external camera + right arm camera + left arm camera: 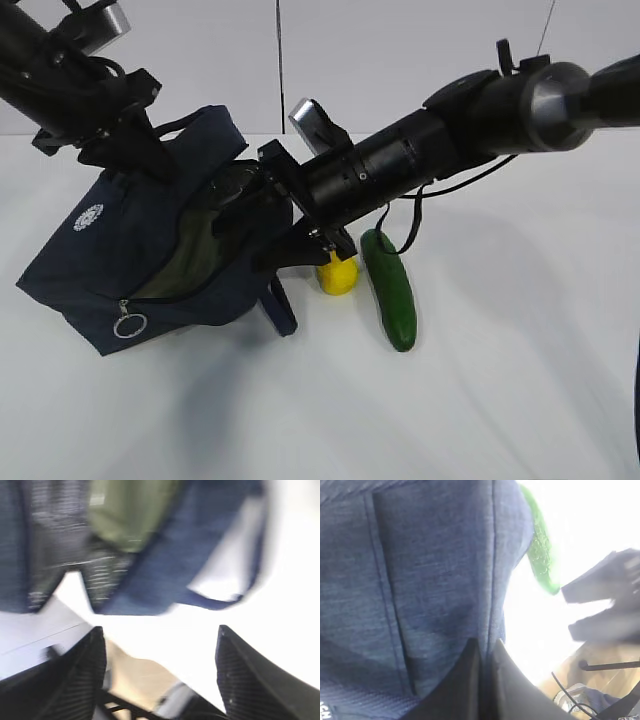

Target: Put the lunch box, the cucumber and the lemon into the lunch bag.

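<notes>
2 arms over 1 white table, all placed here against the lunch bag. Leftmost, the left gripper, jaws pressed shut on a fold of the bag's navy fabric at its upper back edge, holding the mouth tilted open toward the right. On the bag's front: white round logo upper left, metal ring pull at the lower front corner. Inside the gaping mouth, olive lining and something dark and glossy, too dim to name for certain. At the bag's right rim, the right gripper, jaws spread wide and empty, just outside the opening, 1 loop handle hanging before it in the blurred wrist view. Just right of the bag and below that gripper, the lemon on the table, untouched. Right again, beside the lemon, the cucumber, lying lengthwise, clear of both grippers.
</notes>
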`<state>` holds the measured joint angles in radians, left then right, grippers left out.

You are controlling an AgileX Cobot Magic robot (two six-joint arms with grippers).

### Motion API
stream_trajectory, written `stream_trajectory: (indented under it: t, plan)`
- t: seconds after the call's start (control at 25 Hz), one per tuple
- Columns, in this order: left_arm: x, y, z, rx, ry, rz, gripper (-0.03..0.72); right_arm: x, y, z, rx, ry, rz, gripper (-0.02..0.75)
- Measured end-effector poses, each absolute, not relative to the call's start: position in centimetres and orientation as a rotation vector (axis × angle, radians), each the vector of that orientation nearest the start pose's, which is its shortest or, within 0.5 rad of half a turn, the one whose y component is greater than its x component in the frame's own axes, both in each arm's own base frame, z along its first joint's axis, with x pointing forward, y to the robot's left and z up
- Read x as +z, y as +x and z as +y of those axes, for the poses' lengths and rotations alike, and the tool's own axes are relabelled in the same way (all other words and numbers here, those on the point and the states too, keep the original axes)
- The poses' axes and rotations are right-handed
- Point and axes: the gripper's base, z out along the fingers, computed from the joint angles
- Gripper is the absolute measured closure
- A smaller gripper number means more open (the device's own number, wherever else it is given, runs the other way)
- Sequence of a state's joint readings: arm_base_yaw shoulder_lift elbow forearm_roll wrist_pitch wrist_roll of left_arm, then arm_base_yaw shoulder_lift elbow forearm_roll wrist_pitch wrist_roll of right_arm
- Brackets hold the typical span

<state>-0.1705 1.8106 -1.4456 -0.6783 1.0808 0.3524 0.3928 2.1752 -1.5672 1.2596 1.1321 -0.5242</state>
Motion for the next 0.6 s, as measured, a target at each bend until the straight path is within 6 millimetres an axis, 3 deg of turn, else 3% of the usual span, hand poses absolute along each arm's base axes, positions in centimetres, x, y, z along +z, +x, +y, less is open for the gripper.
stream_trajectory:
  t: [0.24, 0.36, 0.6]
  plan:
    - [26.9, 36.2, -11.3, -0.868, 0.363, 2.723, 0.694, 21.8, 37.3, 22.5, 1.263, -0.394, 2.821, 0.229]
    - [26.9, 36.2, -11.3, -0.868, 0.363, 2.724, 0.694, 23.1, 37.5, 21.4, 1.044, -0.332, 2.895, 0.229]
    - [26.9, 36.2, -11.3, -0.868, 0.363, 2.724, 0.694, 22.9, 37.5, 18.8, 0.567, -0.194, 3.063, 0.229]
